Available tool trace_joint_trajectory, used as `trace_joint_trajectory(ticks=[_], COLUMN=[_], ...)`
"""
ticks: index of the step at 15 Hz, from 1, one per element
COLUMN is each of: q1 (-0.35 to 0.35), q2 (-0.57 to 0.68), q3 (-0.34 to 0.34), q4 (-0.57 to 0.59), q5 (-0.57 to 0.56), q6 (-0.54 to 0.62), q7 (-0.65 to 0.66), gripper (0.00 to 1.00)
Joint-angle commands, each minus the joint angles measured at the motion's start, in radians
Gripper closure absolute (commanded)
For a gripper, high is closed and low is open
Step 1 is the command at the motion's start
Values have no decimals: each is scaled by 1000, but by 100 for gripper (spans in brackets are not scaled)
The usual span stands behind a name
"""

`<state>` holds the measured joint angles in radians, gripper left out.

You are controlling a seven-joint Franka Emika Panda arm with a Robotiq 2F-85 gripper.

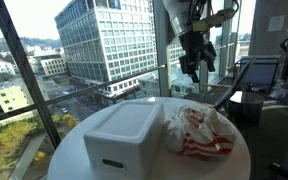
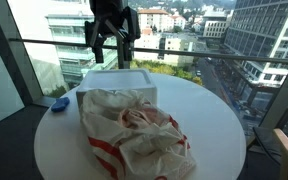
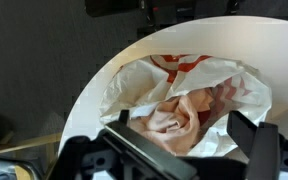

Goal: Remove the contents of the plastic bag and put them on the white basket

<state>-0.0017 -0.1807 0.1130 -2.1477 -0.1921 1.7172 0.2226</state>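
Note:
A white plastic bag with red stripes lies crumpled on the round white table in both exterior views (image 1: 199, 130) (image 2: 134, 132). In the wrist view the bag (image 3: 199, 72) is open, with a peach cloth (image 3: 169, 118) inside. The white basket (image 1: 122, 138) (image 2: 122, 80), a boxy white container, stands next to the bag. My gripper (image 1: 191, 62) (image 2: 112, 45) hangs in the air above the table, open and empty. In the wrist view my gripper's (image 3: 184, 135) fingers frame the cloth from above.
The round table (image 1: 239, 160) (image 2: 219, 120) stands by floor-to-ceiling windows. A small blue object (image 2: 59, 102) lies at the table's edge beside the basket. A chair and a monitor (image 1: 259, 75) stand past the table.

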Motion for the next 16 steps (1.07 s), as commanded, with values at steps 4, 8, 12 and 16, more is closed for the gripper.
trace_joint_trajectory(ticks=[4, 8, 12, 16], q1=[-18, 3, 2, 2], q2=[172, 269, 346, 383], q3=[-72, -80, -97, -91], q4=[-152, -152, -163, -179], q5=[-100, -93, -76, -4], q6=[442, 551, 610, 716], q7=[77, 88, 54, -17], gripper=[0, 0, 0, 0])
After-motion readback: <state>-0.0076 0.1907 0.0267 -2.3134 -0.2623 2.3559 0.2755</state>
